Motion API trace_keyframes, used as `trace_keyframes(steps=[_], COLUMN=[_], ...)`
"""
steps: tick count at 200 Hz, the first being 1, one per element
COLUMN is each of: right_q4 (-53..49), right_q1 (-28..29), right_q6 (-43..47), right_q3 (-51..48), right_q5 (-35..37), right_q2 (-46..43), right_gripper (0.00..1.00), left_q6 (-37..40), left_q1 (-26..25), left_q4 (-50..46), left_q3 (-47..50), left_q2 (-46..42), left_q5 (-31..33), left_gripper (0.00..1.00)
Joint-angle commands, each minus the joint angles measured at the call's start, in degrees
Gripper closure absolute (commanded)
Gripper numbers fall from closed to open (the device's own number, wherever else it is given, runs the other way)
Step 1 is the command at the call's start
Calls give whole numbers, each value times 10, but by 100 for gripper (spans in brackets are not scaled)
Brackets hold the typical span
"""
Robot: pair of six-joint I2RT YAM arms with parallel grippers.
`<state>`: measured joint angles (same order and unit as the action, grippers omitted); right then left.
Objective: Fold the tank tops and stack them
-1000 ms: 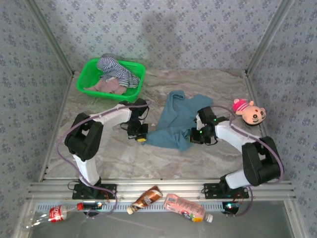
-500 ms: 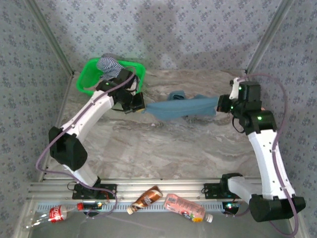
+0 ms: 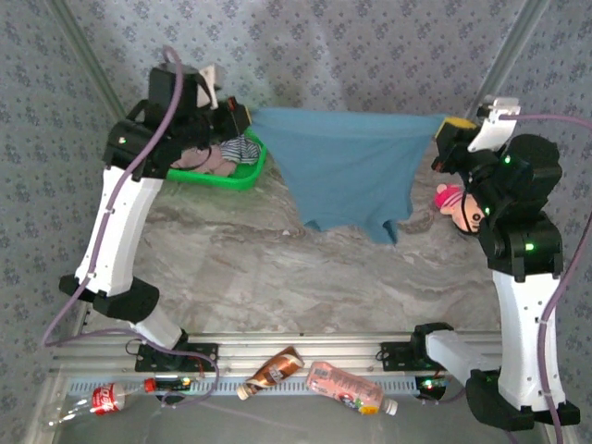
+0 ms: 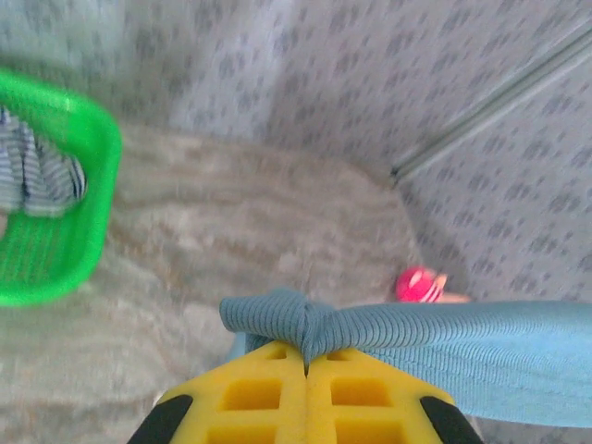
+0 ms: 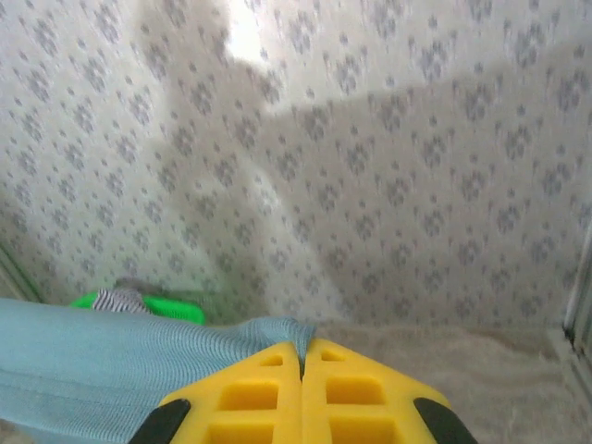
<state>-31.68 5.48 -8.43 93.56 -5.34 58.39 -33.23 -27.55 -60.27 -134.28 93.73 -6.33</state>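
So far, nothing is folded, and no pile sits on the table yet. The blue top hangs in the air above it, pulled wide between the two arms. The left gripper is pinched tight on one corner of it. The right gripper is pinched tight on the other corner. Farther back, the striped top and the pink top lie bunched up in the green basket. I think all three tops are left to fold and stack.
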Motion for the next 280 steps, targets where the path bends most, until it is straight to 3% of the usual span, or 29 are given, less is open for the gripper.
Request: trace_keyframes(steps=[1, 36, 78, 101, 136, 173, 183, 196, 216, 225, 249, 280], right_q4=[61, 62, 37, 10, -68, -154, -173, -204, -197, -172, -94, -89], right_q1=[-9, -44, -69, -75, -79, -53, -51, -42, 16, 44, 126, 165], right_q6=[35, -1, -33, -32, -16, -34, -54, -73, -110, -136, -202, -165], right_q3=[45, 112, 199, 247, 261, 87, 11, -88, -264, -335, -470, -476], right_q5=[5, -39, -86, -93, -94, -110, -118, -128, -117, -110, -110, -145], right_q2=[41, 143, 268, 295, 266, 161, 127, 98, 68, 63, 87, 190], right_gripper=[100, 100, 100, 100, 100, 100, 100, 100, 100, 100, 100, 100], left_q6=[37, -1, -30, -28, -41, -20, -12, 2, -55, -73, -74, -100], left_q1=[13, 46, 62, 62, 66, 67, 63, 46, 40, 44, 46, 59], left_q4=[-21, -8, 75, 117, 120, -49, -88, -82, 110, 146, 162, 210], left_q3=[-104, -249, -309, -317, -317, -305, -264, -124, 249, 360, 533, 685], left_q2=[65, 193, 294, 312, 329, 322, 309, 264, 127, 88, 50, 25], left_q5=[40, 36, -3, -4, -41, -68, -82, -83, -84, -71, -45, -30], left_gripper=[100, 100, 100, 100, 100, 100, 99, 97, 98, 99, 98, 96])
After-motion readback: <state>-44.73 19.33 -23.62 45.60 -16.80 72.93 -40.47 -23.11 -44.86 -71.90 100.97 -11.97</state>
